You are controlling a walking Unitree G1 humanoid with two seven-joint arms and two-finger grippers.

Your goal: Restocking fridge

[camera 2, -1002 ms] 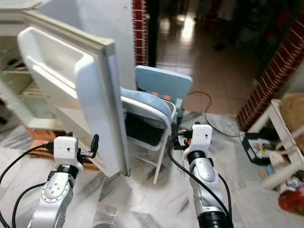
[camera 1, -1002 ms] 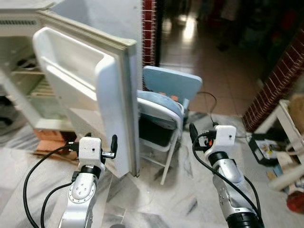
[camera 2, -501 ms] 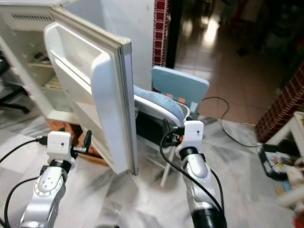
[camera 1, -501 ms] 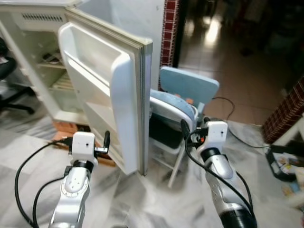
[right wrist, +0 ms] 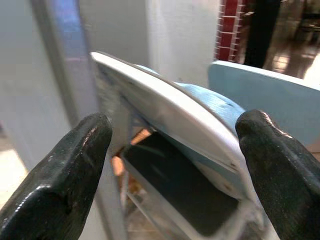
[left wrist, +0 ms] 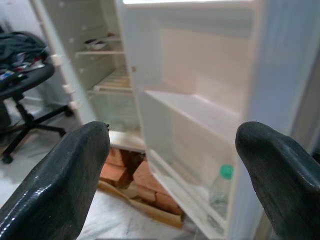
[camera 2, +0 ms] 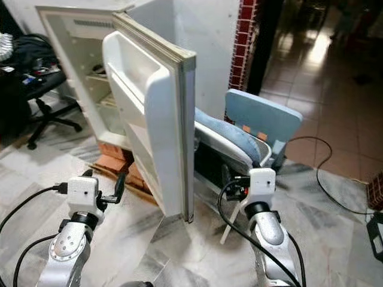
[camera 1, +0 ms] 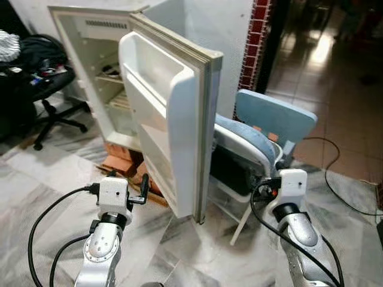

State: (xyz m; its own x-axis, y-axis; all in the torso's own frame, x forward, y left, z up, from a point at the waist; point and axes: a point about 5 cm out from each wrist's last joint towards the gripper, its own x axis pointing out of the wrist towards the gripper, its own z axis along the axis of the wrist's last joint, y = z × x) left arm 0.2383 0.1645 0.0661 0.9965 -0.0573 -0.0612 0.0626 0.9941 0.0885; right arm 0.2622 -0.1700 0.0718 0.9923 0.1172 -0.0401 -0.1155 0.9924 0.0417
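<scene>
White fridge (camera 1: 90,66) stood with its door (camera 1: 173,119) swung wide, both grippers empty before it.

The left gripper (left wrist: 172,175) hung low by the door's inner shelves, fingers spread wide on nothing; a green-capped bottle (left wrist: 220,192) sat in the bottom door shelf. The right gripper (right wrist: 172,175), equally wide and empty, faced a folded pale-blue chair (camera 1: 263,137) beside the door.

A home: fridge (camera 1: 173,107), folding chair (camera 1: 263,134), marble floor (camera 1: 48,179).
</scene>
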